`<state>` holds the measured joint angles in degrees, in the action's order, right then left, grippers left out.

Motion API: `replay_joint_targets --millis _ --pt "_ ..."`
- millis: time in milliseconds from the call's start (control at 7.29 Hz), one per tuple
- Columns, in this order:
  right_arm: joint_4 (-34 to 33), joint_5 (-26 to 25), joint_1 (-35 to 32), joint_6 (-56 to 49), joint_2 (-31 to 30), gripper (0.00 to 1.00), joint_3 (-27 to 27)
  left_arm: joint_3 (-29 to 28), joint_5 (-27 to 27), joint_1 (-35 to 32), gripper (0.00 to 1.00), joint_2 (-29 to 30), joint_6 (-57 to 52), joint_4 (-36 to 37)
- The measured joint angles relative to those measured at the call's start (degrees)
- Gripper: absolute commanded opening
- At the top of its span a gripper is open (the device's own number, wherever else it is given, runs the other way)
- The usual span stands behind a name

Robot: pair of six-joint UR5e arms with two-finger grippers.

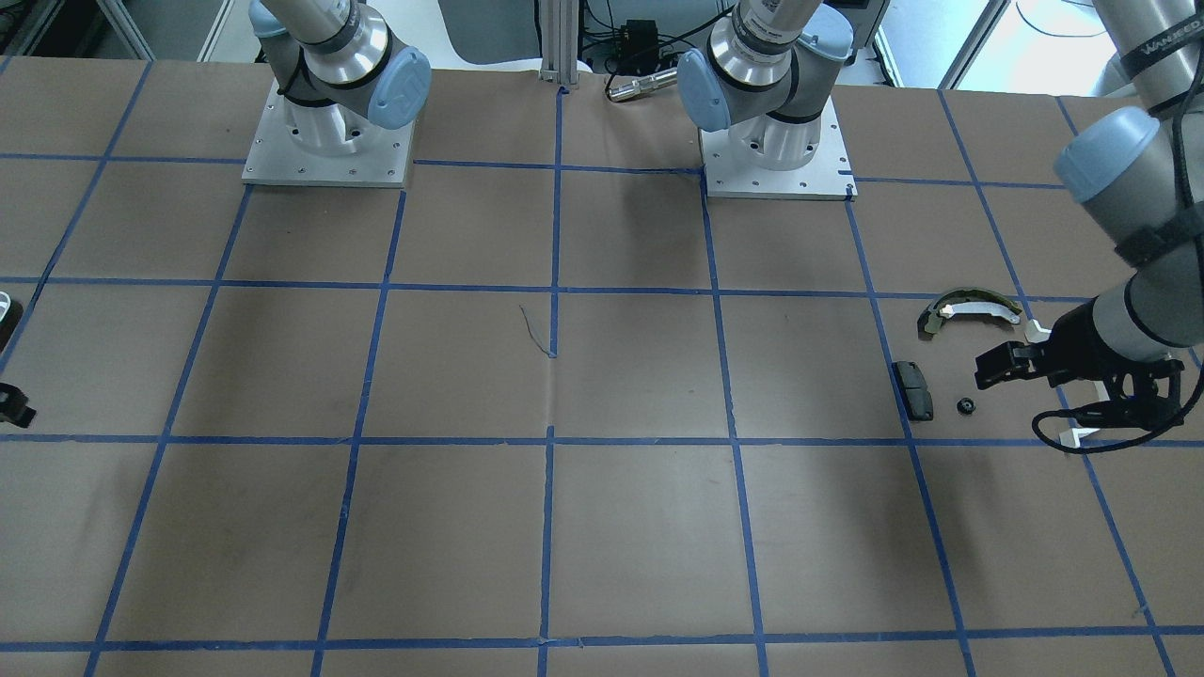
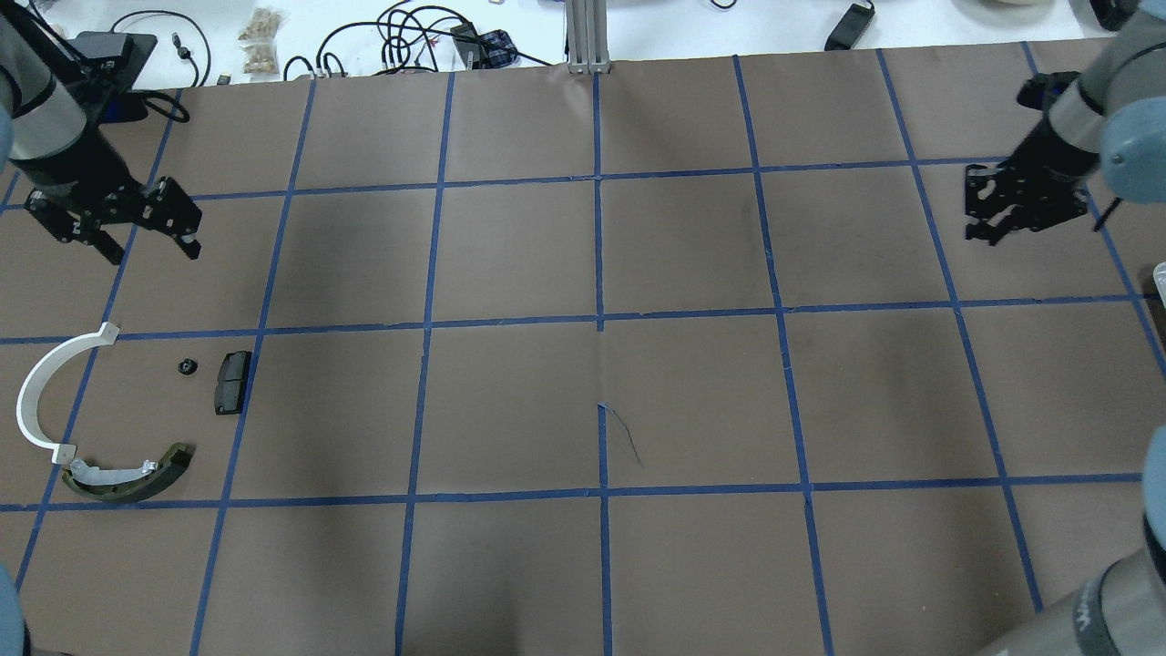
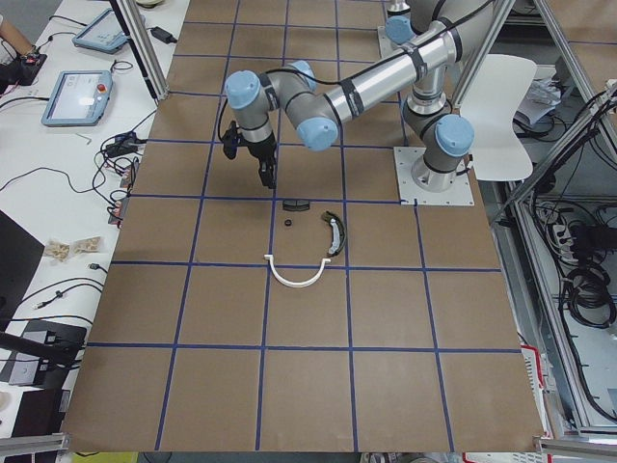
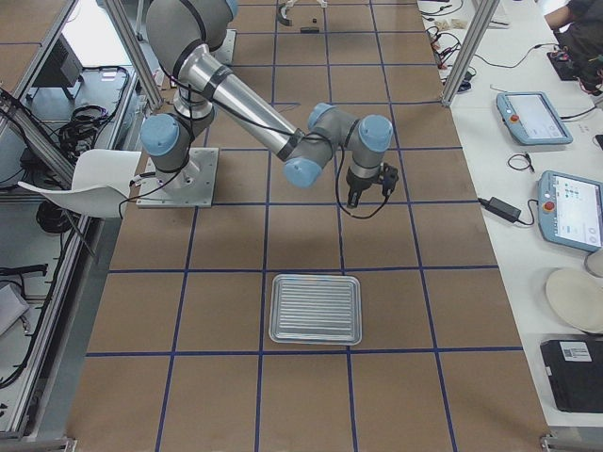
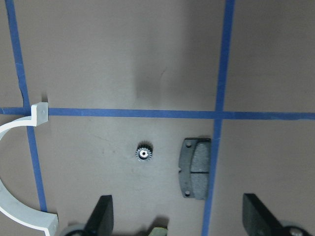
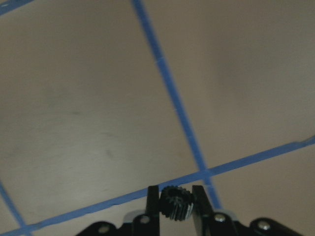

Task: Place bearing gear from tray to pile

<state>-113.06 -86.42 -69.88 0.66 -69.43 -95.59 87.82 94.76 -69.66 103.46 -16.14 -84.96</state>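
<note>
My right gripper (image 6: 175, 206) is shut on a small black bearing gear (image 6: 175, 200) and holds it above bare table at the far right (image 2: 988, 228). The pile lies at the left: a large thin white arc (image 2: 36, 392), an olive-and-white curved shoe (image 2: 127, 478), a small black rectangular pad (image 2: 232, 381), and another small black gear (image 2: 187, 366) beside the pad. My left gripper (image 2: 150, 251) is open and empty, hovering above the pile. Its wrist view shows that gear (image 5: 143, 153) and the pad (image 5: 194, 167) below it. The ribbed metal tray (image 4: 316, 279) shows in the exterior right view, nearer the camera than my right gripper.
The table is brown paper with a blue tape grid. Both arm bases (image 1: 327, 141) stand at the robot's edge. Cables and small devices (image 2: 410, 36) lie beyond the far edge of the table.
</note>
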Motion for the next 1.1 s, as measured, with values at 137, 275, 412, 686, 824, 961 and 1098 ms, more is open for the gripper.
replay_joint_targets --millis 137,275,412,686,824,961,1098 --pt "0.07 1.14 -6.43 8.96 -0.06 0.0 -0.2 -3.66 -0.28 -4.01 0.96 -1.19 4.92 -4.22" --pt "-0.04 2.01 -12.97 17.56 0.06 0.0 -0.34 -6.22 -0.42 -7.74 0.96 -2.77 9.07 -8.11" --pt "-0.2 3.15 -18.8 24.8 0.3 0.0 -0.55 -7.16 -0.54 -10.67 0.96 -4.74 11.61 -10.99" --pt "-2.86 5.44 -27.28 35.63 1.12 0.0 -2.14 -6.09 -0.62 -13.91 0.95 -8.26 14.21 -12.36" --pt "-5.46 6.45 -30.22 39.2 1.56 0.0 -3.7 -5.07 -0.64 -15.0 0.95 -9.22 15.24 -11.56" --pt "-8.62 8.56 -32.42 42.62 2.1 0.0 -5.27 -3.94 -0.69 -15.96 0.95 -9.96 16.37 -10.12" --pt "-11.62 10.91 -34.1 46.06 2.9 0.0 -6.39 -2.59 -0.78 -16.53 0.95 -11.0 17.03 -8.39"
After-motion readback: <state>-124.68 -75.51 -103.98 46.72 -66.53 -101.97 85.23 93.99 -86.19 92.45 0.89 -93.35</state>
